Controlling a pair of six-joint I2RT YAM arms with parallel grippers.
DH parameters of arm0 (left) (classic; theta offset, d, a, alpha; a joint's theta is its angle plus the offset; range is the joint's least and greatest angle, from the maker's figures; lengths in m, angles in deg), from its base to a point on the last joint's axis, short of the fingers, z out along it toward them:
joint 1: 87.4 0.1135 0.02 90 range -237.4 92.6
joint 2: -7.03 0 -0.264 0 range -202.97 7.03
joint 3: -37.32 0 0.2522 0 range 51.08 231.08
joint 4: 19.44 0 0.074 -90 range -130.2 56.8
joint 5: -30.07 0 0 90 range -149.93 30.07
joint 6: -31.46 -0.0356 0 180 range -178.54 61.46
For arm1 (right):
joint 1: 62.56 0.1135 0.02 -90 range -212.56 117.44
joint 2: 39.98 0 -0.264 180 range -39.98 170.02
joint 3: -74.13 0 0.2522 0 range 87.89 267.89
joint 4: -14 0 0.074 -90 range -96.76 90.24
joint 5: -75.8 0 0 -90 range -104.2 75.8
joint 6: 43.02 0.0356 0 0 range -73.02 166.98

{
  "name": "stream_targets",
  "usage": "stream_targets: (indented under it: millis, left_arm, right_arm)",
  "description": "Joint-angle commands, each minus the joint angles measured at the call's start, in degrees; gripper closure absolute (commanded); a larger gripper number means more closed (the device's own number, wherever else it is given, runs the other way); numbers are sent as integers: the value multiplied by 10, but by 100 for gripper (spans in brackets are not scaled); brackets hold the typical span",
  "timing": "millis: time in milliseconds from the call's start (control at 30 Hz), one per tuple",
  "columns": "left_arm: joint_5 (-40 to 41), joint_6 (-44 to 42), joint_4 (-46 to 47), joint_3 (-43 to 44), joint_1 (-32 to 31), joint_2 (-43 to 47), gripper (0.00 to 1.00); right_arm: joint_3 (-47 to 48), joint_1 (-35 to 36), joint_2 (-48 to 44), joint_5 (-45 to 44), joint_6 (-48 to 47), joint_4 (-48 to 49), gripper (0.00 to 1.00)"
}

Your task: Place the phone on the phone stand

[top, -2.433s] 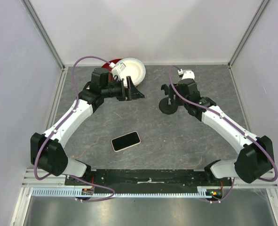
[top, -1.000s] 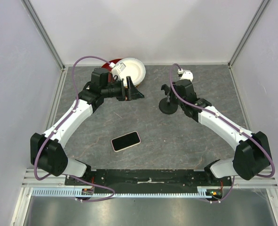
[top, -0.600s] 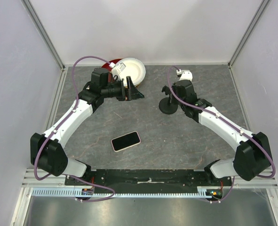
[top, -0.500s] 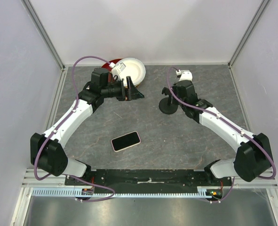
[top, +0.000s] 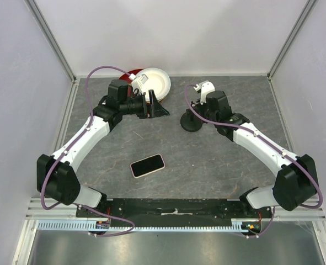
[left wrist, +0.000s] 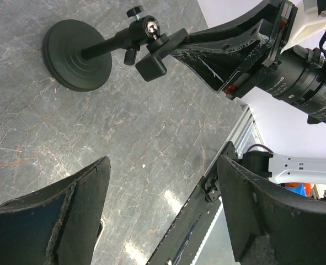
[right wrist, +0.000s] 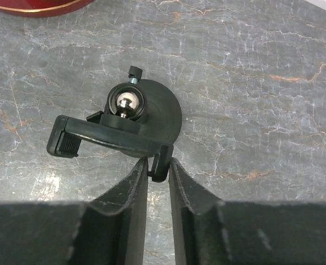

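The right gripper (right wrist: 158,165) is clenched on 1 end lip of the bracket on the phone stand (right wrist: 151,113), whose disc base seems to sit flat on the table (top: 234,160). The left gripper (left wrist: 163,182) hangs wide apart, holding nothing. The phone (top: 148,165) lies flat, screen up, well apart from the stand. The risk I see: that thin pinch is off-centre, so a pull could swivel the ball joint or tip the stand over

The phone (top: 148,165): glossy black screen up, pinkish-cream rim, lying flat and askew on the grey surface (top: 218,165) near its front centre. The phone stand (top: 191,122): black, with round disc base, thin post, silver ball joint and crosswise bracket. It is well behind the phone, one bracket end nipped by the right pincer (right wrist: 158,163).
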Motion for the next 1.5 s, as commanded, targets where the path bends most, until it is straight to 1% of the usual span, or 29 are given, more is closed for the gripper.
stream_targets:
  millis: [0,33,100,133,233,333,367,400,433,467,500,533,600,633,667,733,767,833,867,933,967,1000,1067,1200,1333,1467]
  left_arm:
    - [-11,-12,11,7,2,-6,16]
    - [-11,-12,12,7,2,-6,16]
    - [-11,-12,11,7,2,-6,16]
    - [-11,-11,11,7,2,-6,16]
    - [-8,-10,11,6,3,-4,17]
    - [15,-12,2,7,8,6,17]
    - [27,-16,-7,7,12,11,17]
    - [61,-17,-11,7,14,16,18]
    - [83,-17,-16,4,20,24,18]
    - [104,-13,-21,3,25,38,18]
    - [143,-9,-30,2,30,48,17]
    - [158,-3,-32,-1,43,54,17]
    - [195,20,-40,-6,58,72,17]
    - [202,33,-42,-10,74,76,16]
    - [209,38,-43,-11,81,83,16]
    - [229,44,-44,-19,94,95,16]
    - [233,45,-43,-21,97,99,16]
    - [245,37,-43,-23,98,108,17]
    - [252,34,-42,-23,99,108,17]
    - [261,29,-44,-24,102,110,17]
    - [258,31,-44,-24,105,110,17]
    - [253,33,-44,-24,107,110,17]
    - [241,38,-40,-25,116,110,17]
    - [232,39,-34,-30,118,105,17]
    - [201,47,-27,-28,127,92,18]
    - [152,64,-12,-34,143,80,19]
  right_arm:
    - [39,2,15,18,-21,-34,67]
    - [41,2,16,12,-16,-40,53]
    - [47,2,14,-2,1,-44,41]
    - [48,3,9,-9,8,-46,28]
    - [51,2,-5,-26,37,-54,16]
    - [50,4,-25,-13,57,-56,11]
    - [42,7,-31,-10,62,-54,10]
    - [35,11,-47,-8,66,-39,9]
    - [27,15,-56,-4,68,-28,7]
    - [2,29,-66,0,65,-13,5]
    - [-11,40,-88,6,61,20,4]
    - [-24,52,-99,17,39,34,2]
    - [-55,106,-121,24,4,61,2]
    - [-64,154,-126,25,-34,66,2]
    - [-76,176,-126,29,-58,69,2]
    - [-83,226,-115,53,-98,74,2]
    - [-83,239,-106,72,-125,73,2]
    - [-81,258,-73,93,-140,87,2]
    - [-76,264,-59,140,-156,90,2]
    - [-66,267,-11,187,-178,100,2]
    - [-60,267,7,224,-188,97,2]
    - [-51,269,42,229,-206,85,2]
    - [-33,276,76,230,-211,74,2]
    - [-13,279,157,278,-228,53,2]
    - [39,286,217,283,-258,26,2]
    - [47,305,244,281,-315,24,2]
